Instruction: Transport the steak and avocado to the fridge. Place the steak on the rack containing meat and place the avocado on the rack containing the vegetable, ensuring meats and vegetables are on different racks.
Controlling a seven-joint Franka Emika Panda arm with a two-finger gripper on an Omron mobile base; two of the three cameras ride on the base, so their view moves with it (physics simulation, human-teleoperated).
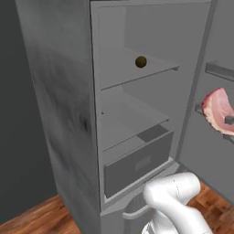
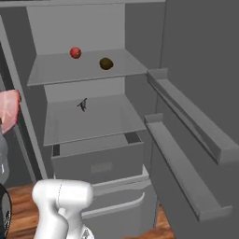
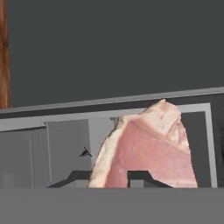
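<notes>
The steak (image 3: 146, 153) covers part of one fingertip (image 3: 139, 176), its lower edge cut off; a tiny dark shape (image 3: 85, 152) beyond is unidentifiable.

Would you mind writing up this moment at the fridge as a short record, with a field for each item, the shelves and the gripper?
fridge: open, grey inside
upper shelf: holds the avocado and a red-orange round item, set apart from each other
middle shelf: holds a small dark object, too small to identify
drawer: at the bottom, shut
steak: lifted in front of the open fridge, not yet on a shelf
gripper: shut on the steak
door racks: two on the open door
</notes>
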